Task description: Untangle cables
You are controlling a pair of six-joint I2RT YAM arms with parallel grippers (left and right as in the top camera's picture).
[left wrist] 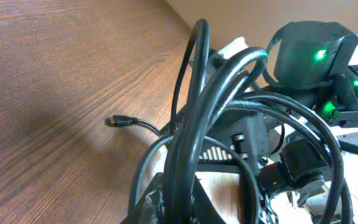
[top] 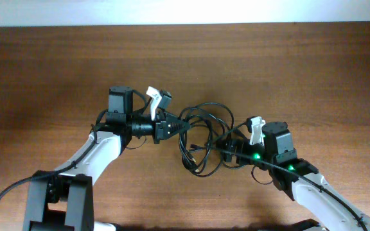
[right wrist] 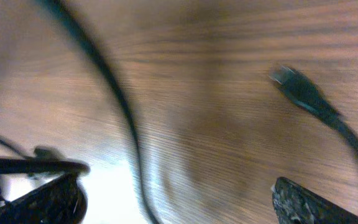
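Note:
The cables (top: 205, 146) lie as one black tangle of loops at the table's middle, between my two arms. My left gripper (top: 182, 128) reaches in from the left and is shut on a strand of the bundle. In the left wrist view, thick loops of cable (left wrist: 188, 143) rise straight out of the closed left gripper (left wrist: 188, 208), and a small plug end (left wrist: 118, 121) lies on the wood. My right gripper (top: 226, 151) sits at the tangle's right side, open. Between its wide-spread fingers (right wrist: 309, 205) a blurred strand (right wrist: 120, 106) crosses the table, and a plug (right wrist: 297, 87) lies ahead.
The wooden table (top: 56, 70) stretches bare around the tangle. A pale wall strip (top: 185, 11) runs along the far edge. The right arm's body with green lights (left wrist: 309, 56) stands close behind the loops in the left wrist view.

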